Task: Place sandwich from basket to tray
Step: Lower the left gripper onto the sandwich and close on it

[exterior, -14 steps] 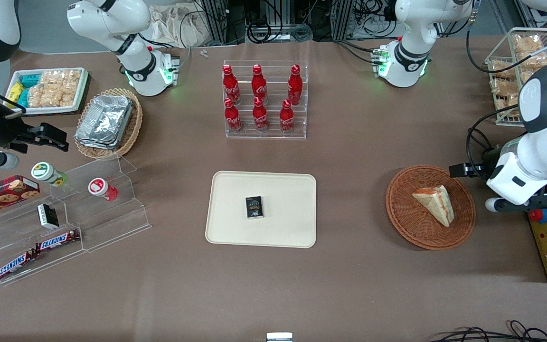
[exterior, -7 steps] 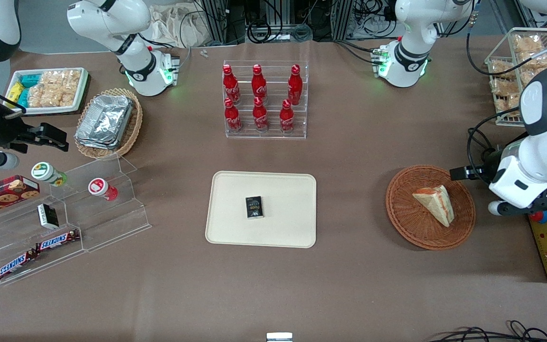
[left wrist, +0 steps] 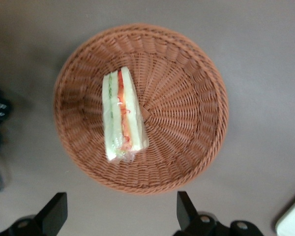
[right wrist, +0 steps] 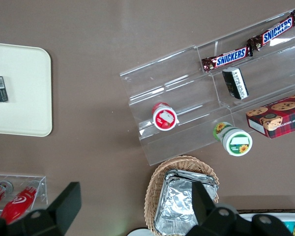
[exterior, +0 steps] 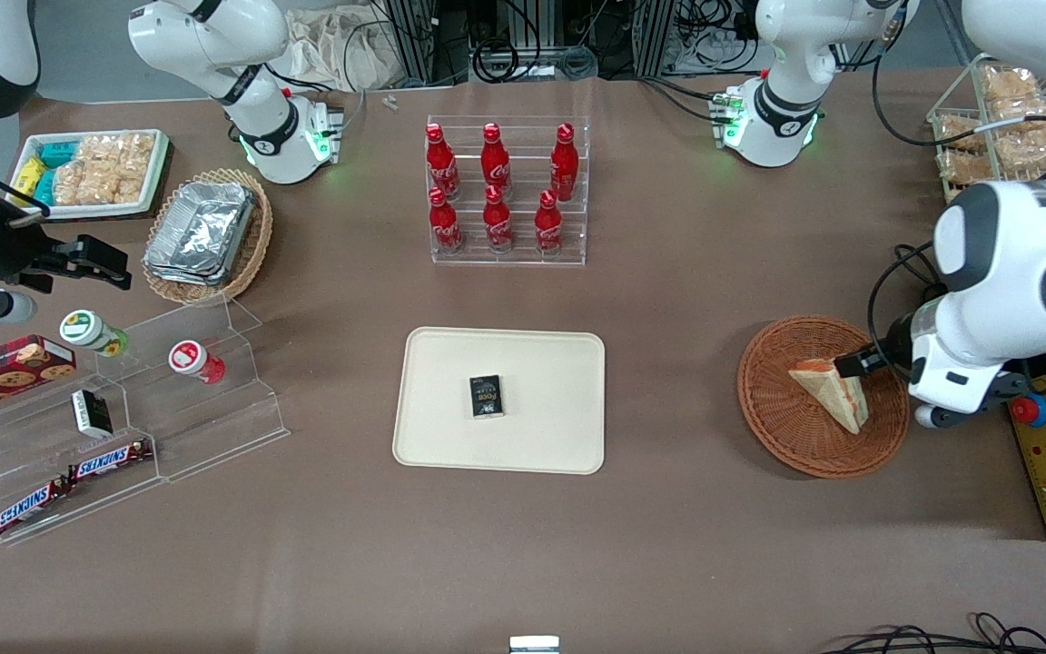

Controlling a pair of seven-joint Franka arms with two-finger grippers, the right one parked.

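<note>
A reddish-brown round woven wicker basket (exterior: pixel 821 396) holds a triangular wedge sandwich (exterior: pixel 832 391) of pale tan bread, its cut edge striped red, white and green, on a dull brown table (exterior: pixel 668 300). The black two-finger gripper (left wrist: pixel 122 216) hangs above it. A flat cream-beige rectangular plastic tray (exterior: pixel 499 400) carries a small black box (exterior: pixel 486 396).

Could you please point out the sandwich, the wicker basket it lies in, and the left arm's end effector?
sandwich (left wrist: pixel 122 117): left wrist view, striped cut edge.
wicker basket (left wrist: pixel 187 113): left wrist view, bare woven floor.
end effector (left wrist: pixel 120 214): left wrist view, gap between its open fingertips, above the basket.
</note>
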